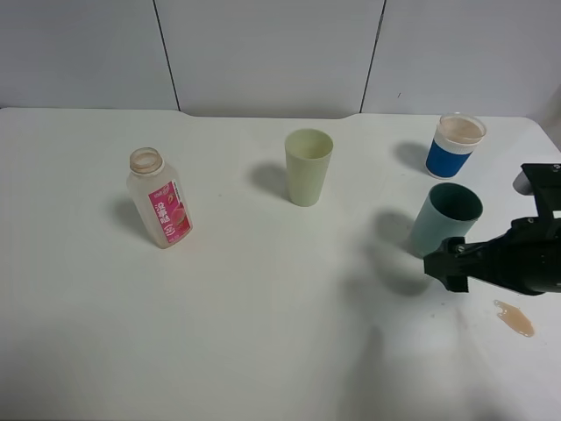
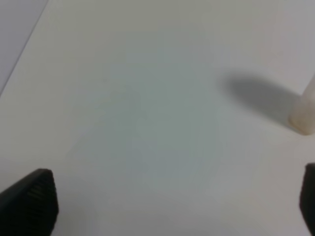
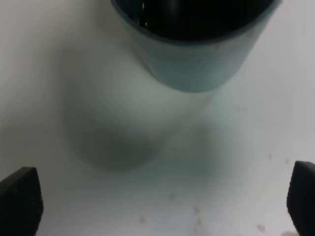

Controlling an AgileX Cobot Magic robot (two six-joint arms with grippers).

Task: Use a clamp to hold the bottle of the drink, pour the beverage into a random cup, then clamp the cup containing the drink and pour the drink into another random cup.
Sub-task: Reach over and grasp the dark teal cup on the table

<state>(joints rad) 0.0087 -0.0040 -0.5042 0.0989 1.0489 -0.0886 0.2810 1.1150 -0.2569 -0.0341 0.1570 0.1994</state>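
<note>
Looks like a robotics lab or test bench to me, not a kitchen. It's a plain white tabletop (image 1: 263, 368) with blank white wall panels (image 1: 263, 53) and dark seams along the far side. A black robot arm (image 1: 517, 263) reaches in from the right. The bottle (image 1: 160, 197), green cup (image 1: 308, 167), blue-and-white cup (image 1: 456, 146) and teal cup (image 1: 444, 219) sit spaced out like a staged setup. There's also a small brownish spill (image 1: 514, 318) near the right edge.

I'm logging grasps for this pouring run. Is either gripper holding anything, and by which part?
Nothing is held. The right gripper stands open just short of the teal cup; the left gripper is open and empty.
</note>
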